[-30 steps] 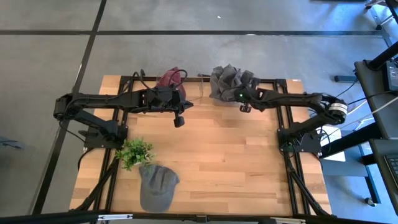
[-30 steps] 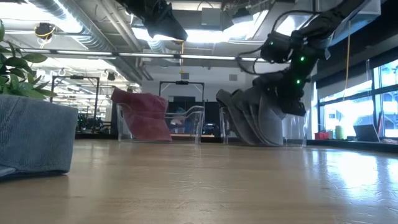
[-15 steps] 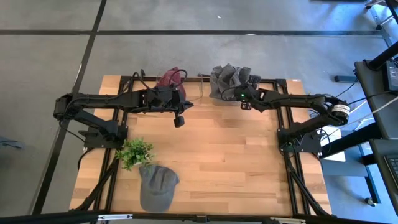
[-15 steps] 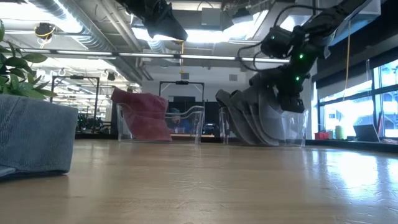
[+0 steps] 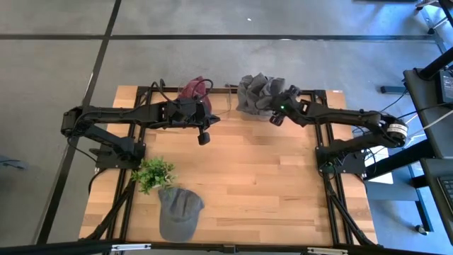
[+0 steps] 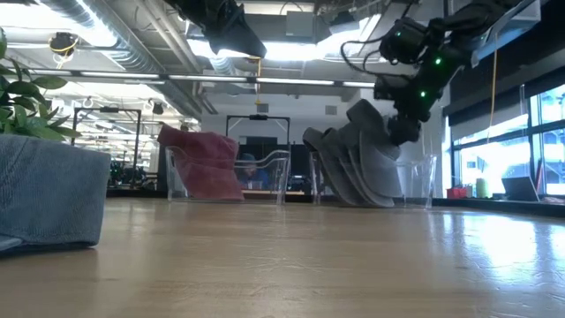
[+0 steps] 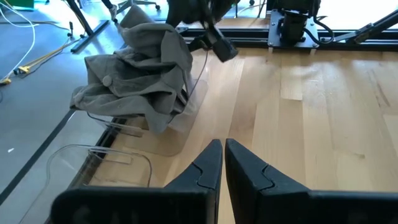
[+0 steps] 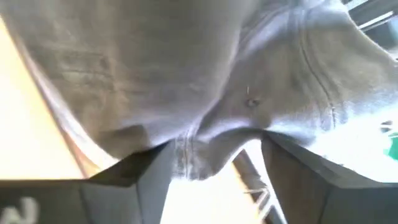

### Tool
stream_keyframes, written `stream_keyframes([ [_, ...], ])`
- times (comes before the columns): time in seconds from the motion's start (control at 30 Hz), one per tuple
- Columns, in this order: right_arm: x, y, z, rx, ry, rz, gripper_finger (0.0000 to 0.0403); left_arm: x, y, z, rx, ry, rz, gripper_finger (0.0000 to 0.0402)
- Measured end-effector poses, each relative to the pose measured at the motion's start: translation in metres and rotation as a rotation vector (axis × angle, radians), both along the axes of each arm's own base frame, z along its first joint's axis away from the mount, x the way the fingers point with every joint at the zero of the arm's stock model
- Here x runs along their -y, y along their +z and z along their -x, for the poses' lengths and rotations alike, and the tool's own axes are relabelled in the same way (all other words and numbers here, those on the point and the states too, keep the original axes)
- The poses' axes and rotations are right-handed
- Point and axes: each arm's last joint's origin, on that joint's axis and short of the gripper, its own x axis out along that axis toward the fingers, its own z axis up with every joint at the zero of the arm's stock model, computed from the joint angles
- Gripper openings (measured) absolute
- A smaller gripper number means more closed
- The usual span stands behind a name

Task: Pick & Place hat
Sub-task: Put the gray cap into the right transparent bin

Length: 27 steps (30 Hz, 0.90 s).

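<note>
Grey concrete floor (image 5: 56, 64), ceiling ducts (image 6: 132, 40), bright windows (image 6: 494, 150)

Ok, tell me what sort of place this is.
Probably an open-plan robotics lab: exposed ceiling ducts, a wooden table on a black frame, and clear bins holding grey hats.

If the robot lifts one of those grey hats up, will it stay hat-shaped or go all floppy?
Probably floppy: the grey hats sag in soft folds over their clear bin. Likely light too, being thin cloth. The right gripper is at the pile, and a neighbouring hat might drag along.
</note>
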Motion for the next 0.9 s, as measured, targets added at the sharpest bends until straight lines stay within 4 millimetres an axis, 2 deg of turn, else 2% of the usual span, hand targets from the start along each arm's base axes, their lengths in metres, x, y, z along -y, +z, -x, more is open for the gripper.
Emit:
stream_keyframes([
  [0.17,-0.006,0.013,0.008,0.145,-0.048,-0.047,0.0269,0.0,0.0,0.0,-0.001,-0.002,-0.002,0.0016],
  [0.43,-0.022,0.05,0.033,0.407,-0.101,-0.04,0.0278,0.0,0.0,0.0,-0.006,-0.009,-0.014,0.0016],
  [0.57,-0.034,0.069,0.045,0.618,-0.022,-0.147,0.0276,0.001,-0.003,0.005,-0.052,-0.006,0.005,0.0016],
  [0.7,-0.044,0.08,0.049,0.781,0.076,-0.303,0.0277,0.006,-0.006,0.013,-0.121,-0.024,0.071,0.0016],
  [0.9,-0.051,0.081,0.04,0.841,0.169,-0.393,0.0276,0.024,-0.014,0.019,-0.218,-0.209,0.226,0.0016],
])
